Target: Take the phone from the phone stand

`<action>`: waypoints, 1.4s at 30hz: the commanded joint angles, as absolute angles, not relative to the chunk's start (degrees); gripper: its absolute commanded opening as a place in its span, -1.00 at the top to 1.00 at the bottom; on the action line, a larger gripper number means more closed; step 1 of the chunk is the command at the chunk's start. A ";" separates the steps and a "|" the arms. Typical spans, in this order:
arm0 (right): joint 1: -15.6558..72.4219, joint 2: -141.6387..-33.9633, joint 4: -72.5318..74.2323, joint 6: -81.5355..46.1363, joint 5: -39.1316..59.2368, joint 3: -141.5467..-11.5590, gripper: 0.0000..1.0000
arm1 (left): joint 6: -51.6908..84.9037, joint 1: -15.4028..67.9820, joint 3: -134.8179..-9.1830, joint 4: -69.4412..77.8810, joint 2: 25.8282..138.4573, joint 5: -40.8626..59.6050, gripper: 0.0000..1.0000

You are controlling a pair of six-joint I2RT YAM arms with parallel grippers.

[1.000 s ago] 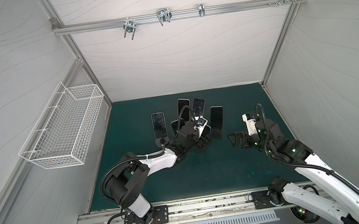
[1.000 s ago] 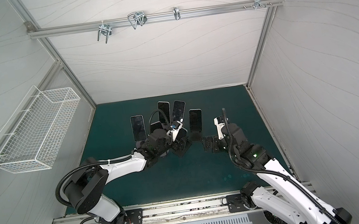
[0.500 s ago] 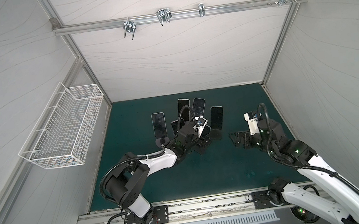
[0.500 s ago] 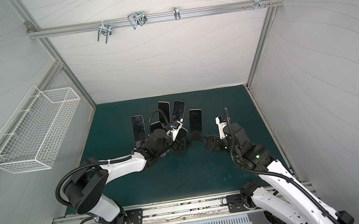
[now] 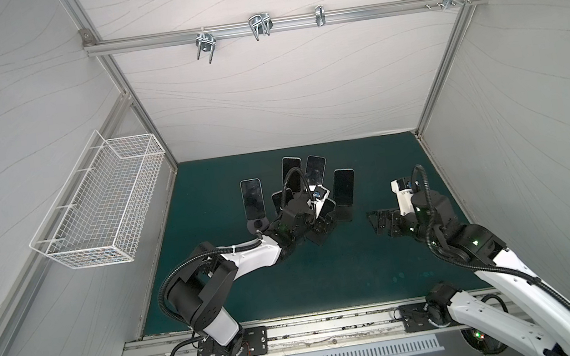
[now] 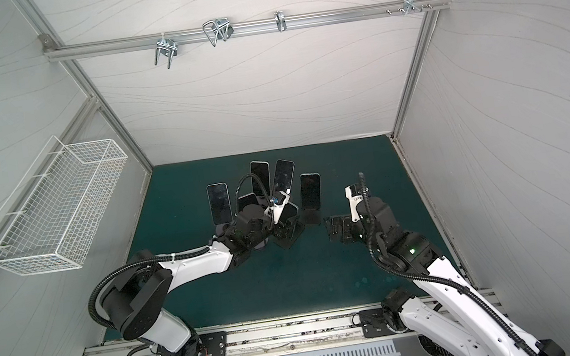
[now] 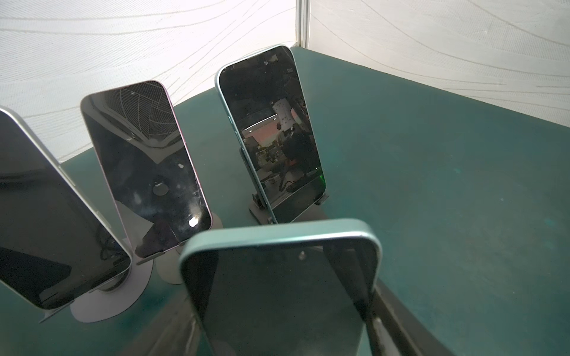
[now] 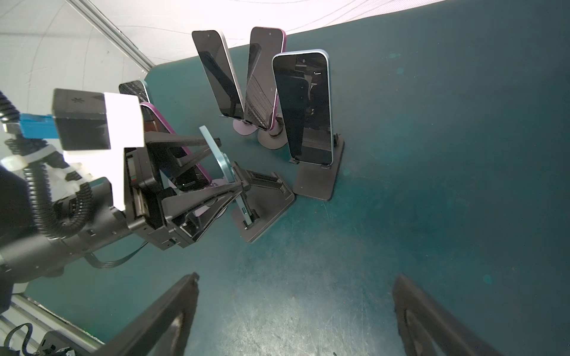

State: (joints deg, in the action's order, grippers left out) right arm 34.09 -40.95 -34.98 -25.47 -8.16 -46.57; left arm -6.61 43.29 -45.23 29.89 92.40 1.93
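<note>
Over the green mat the right gripper hangs, jaws wide apart. The left gripper reaches to the black phone stand, a finger on each side of the teal phone resting in it; whether it clamps, I cannot tell.

Worktop: deep teal-green, mottled with pale scuffs.
Walls: off-white, thin grey wavy lines.
Wire basket: white grid.
Phone screens: all glossy black.
Teal-rimmed phone, on a black stand.
Light-blue-rimmed phone, on a second black stand.
Purple-rimmed phone, with a pale lilac-grey round base.
Silver-rimmed phone.
Left pincer and right pincer: black.
Left arm and right arm: white shells, black joints and hoses.
Plug at the left wrist camera: bright blue.
</note>
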 commanded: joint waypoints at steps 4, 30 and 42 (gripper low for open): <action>33.84 -39.73 -35.82 -24.60 -9.68 -46.51 -0.98 | -6.07 43.75 -46.20 32.89 90.62 1.76 -0.46; 33.84 -38.33 -40.99 -25.08 -5.41 -52.62 -0.98 | -6.34 44.73 -46.65 32.24 84.08 0.90 -0.36; 34.00 -38.06 -43.09 -31.27 -1.87 -52.80 -0.92 | -8.19 44.97 -44.96 29.20 75.33 0.61 -0.36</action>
State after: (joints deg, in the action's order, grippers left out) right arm 34.09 -38.74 -41.58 -28.53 -3.20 -52.56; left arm -6.87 44.56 -44.05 26.11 78.19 0.84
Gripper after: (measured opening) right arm 0.960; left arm 0.726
